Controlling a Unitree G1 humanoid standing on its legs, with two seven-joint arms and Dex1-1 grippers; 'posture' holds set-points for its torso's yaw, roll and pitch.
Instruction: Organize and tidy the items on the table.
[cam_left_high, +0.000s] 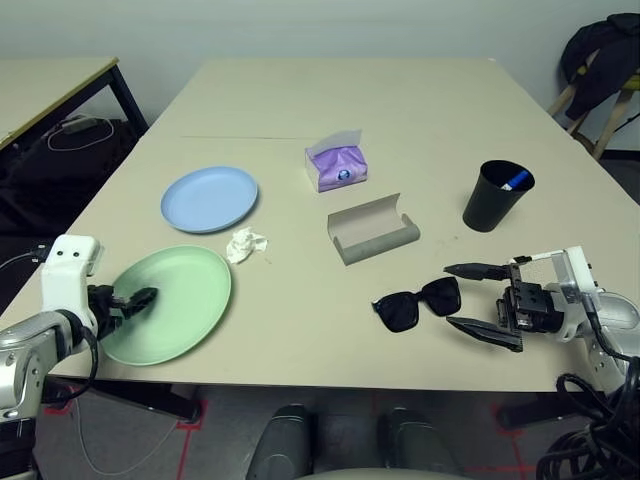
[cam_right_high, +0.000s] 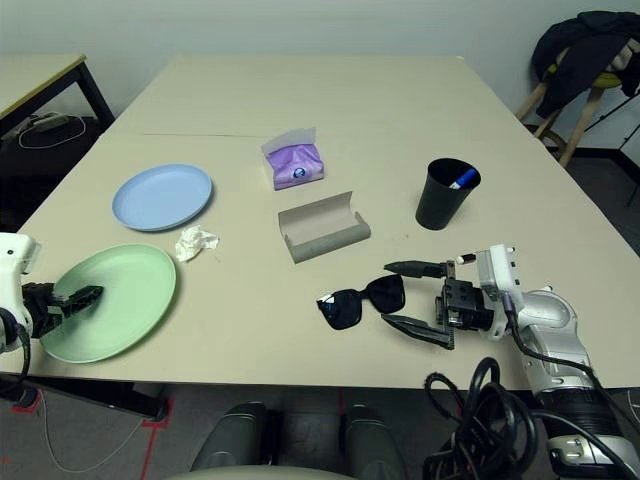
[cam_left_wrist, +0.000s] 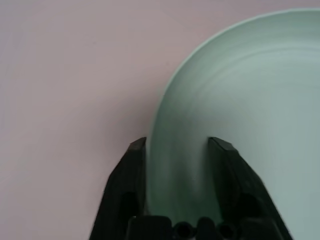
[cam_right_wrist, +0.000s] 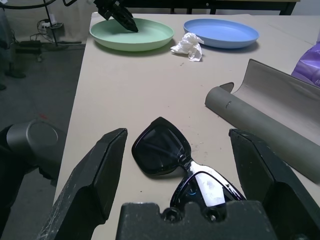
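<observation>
From the head cameras, you are working the left claw (cam_left_high: 138, 298) over the near-left rim of the mint green plate (cam_left_high: 185, 300), which is lying at the worktop's (cam_left_high: 400, 100) near-left corner, with the pale blue plate (cam_left_high: 210, 198) just behind it and the crumpled white tissue (cam_left_high: 245, 244) between the two. The black sunglasses (cam_left_high: 418, 303) are sitting near the near edge, the grey glasses case (cam_left_high: 372, 229) lying open behind them, the purple tissue pack (cam_left_high: 337, 166) toward the middle, and the black cup (cam_left_high: 497, 195) toward the right edge. In the left wrist view, the fingers (cam_left_wrist: 125, 185) are straddling the plate's rim, one outside and one inside, but you cannot tell whether they are clamping it yet. In the right wrist view, the right claw (cam_right_wrist: 177, 160) is standing wide, released, with the sunglasses lying between its fingers. The step in hand is probably securing the green plate; next you will likely need a firm pinch, then a lift and a carry onto the blue plate, clearing the tissue.
</observation>
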